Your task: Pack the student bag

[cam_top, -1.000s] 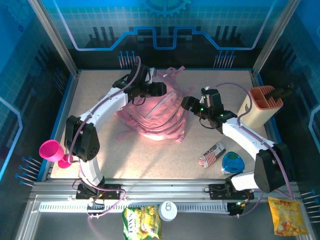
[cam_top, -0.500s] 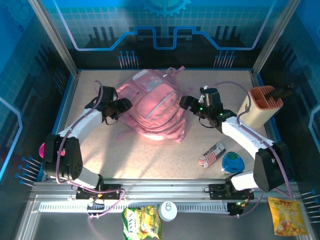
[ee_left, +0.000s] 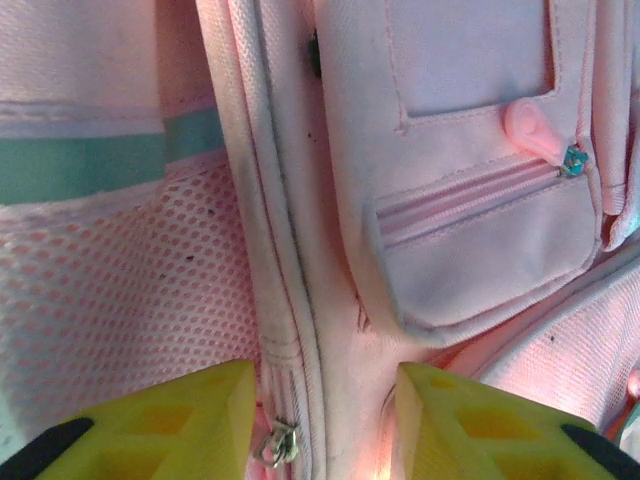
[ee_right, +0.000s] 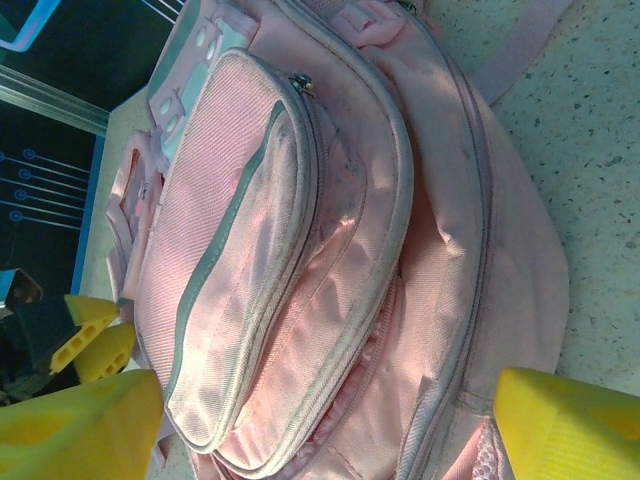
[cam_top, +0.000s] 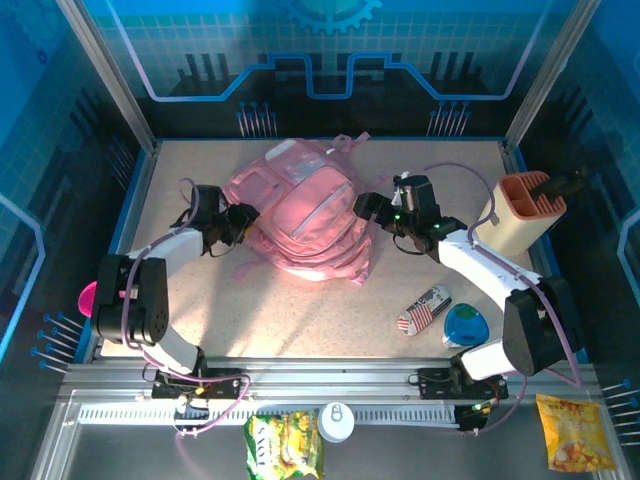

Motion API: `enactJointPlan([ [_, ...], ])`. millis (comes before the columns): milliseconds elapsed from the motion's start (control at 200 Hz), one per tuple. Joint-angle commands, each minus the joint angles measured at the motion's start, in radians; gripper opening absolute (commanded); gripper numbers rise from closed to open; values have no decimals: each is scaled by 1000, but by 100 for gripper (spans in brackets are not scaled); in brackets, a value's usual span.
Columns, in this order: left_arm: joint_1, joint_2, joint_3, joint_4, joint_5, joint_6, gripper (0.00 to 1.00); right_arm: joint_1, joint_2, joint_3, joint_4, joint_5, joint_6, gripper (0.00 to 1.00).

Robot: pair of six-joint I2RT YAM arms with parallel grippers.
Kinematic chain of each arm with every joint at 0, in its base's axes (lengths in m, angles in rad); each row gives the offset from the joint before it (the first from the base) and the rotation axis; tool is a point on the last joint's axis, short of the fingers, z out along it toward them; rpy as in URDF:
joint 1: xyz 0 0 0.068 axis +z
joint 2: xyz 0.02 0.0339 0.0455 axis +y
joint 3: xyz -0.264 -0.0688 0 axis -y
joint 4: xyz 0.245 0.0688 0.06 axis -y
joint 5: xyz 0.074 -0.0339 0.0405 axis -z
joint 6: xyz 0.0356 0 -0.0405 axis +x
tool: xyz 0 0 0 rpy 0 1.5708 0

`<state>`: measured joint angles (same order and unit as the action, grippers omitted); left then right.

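The pink student bag (cam_top: 300, 215) lies flat on the table with its paler front pockets up. My left gripper (cam_top: 240, 222) is at the bag's left side. In the left wrist view it (ee_left: 325, 425) stands open, and the bag's side seam (ee_left: 300, 300) and a metal zip pull (ee_left: 277, 443) lie between its yellow fingers. My right gripper (cam_top: 368, 208) is at the bag's right side. In the right wrist view it (ee_right: 320, 440) is open wide across the front pockets (ee_right: 260, 250), holding nothing. The left gripper's yellow fingers (ee_right: 90, 335) show past the bag.
A beige-and-orange pen holder (cam_top: 520, 215) leans at the right edge. A flag-patterned item (cam_top: 424, 308) and a blue round object (cam_top: 465, 325) lie front right. A pink cup (cam_top: 88, 298) sits off the left edge. Snack bags (cam_top: 284, 443) (cam_top: 573, 432) lie below the rail.
The left gripper has left the bag's top and swung down to its left side. The bag still lies flat. The right gripper edged slightly toward the bag.
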<state>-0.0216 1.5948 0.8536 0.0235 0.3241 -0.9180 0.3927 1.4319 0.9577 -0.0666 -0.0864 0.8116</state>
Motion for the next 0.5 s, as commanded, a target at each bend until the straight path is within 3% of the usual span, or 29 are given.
enactJointPlan([
  [0, 10, 45, -4, 89, 61, -42, 38, 9, 9, 21, 17, -10, 14, 86],
  [400, 9, 128, -11, 163, 109, -63, 36, 13, 46, 24, 43, -53, 36, 86],
  [495, 10, 140, -11, 191, 126, -77, 31, 20, 66, 27, 54, -71, 46, 86],
])
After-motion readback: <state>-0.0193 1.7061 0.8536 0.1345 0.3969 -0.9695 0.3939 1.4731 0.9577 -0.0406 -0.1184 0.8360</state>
